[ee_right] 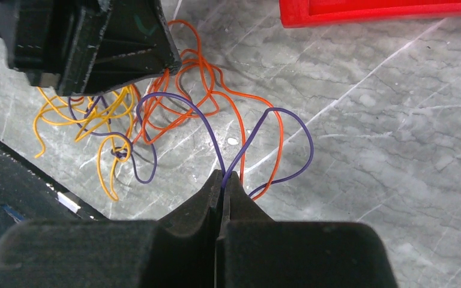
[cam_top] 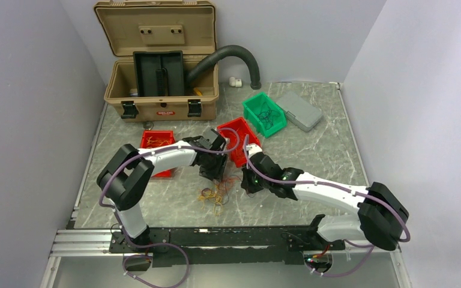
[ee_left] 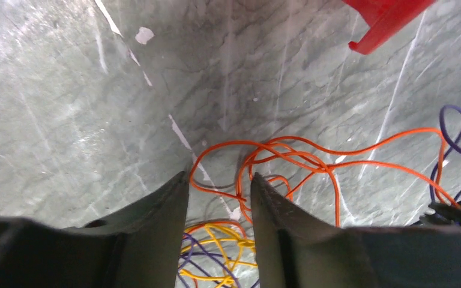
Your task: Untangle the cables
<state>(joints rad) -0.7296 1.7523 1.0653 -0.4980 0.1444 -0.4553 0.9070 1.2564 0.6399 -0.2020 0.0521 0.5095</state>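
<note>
Find the cables (cam_top: 213,193) as a loose knot of orange, yellow and purple strands on the worktop (cam_top: 324,156), between the two arms and just in front of the middle red bin (cam_top: 234,122); hold the purple wire (ee_right: 282,110) firm in the right fingers (ee_right: 223,189), pinched together on it at the meeting of its two loops; note the left fingers (ee_left: 171,207) standing apart, low over the knot, an orange wire (ee_left: 279,153) crossing the gap between them and the yellow wires (ee_left: 228,243) bunched just behind; judge the step in hand as a second grip, to part orange from purple; close the left fingers on the orange strand alone, at the small crossing in the gap, not on the yellow bundle beneath; then draw the two grips apart slowly, low along the worktop; watch the small purple twist (ee_right: 120,153) around a yellow strand; stop and regrip at any tightening there, thin wire of this kind probably cinching rather than sliding; avoid lifting high, for fear of raising the whole knot as one
</note>
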